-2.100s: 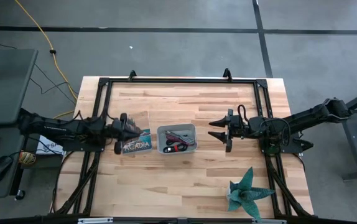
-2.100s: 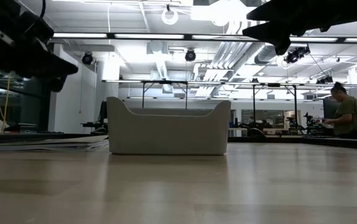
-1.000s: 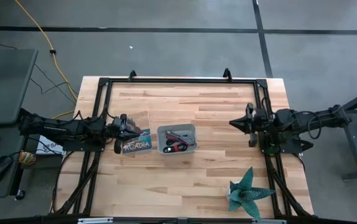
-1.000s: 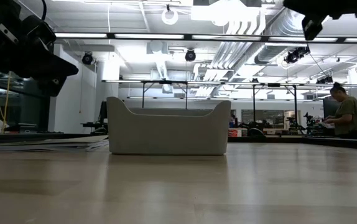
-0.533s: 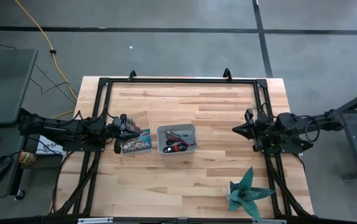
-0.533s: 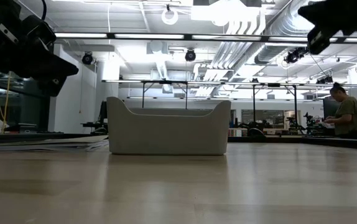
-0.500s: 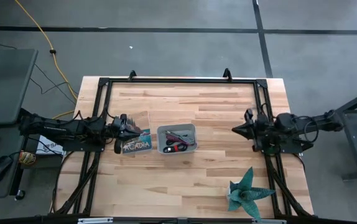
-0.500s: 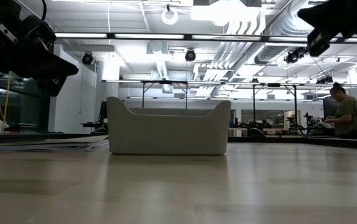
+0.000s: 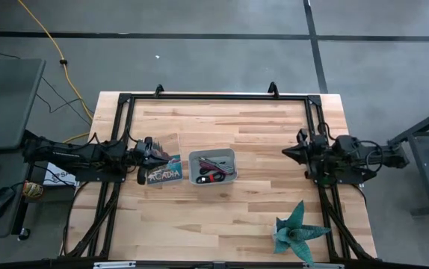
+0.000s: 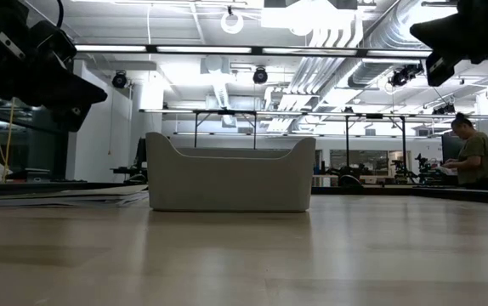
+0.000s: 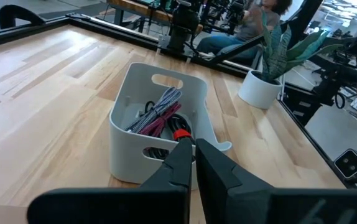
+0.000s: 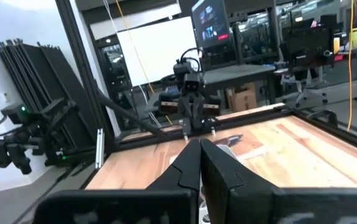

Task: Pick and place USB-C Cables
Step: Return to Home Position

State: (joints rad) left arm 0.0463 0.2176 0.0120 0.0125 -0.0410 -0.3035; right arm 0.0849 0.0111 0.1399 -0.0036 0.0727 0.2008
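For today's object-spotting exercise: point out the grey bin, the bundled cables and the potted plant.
grey bin [image 11: 125,146], left wrist view, its near side wall.
bundled cables [image 11: 161,111], left wrist view, the braided bundle inside the bin.
potted plant [image 9: 298,229], high view, middle of its leaves.

L arm lies stretched out low & level, reaching inward, wrist straight. Its left gripper [image 9: 152,155] pts toward the middle, fingers [image 11: 181,158] pressed together. R arm sits folded tight over its base. The right gripper [image 9: 288,152] is held high, pts inward, tips closed.
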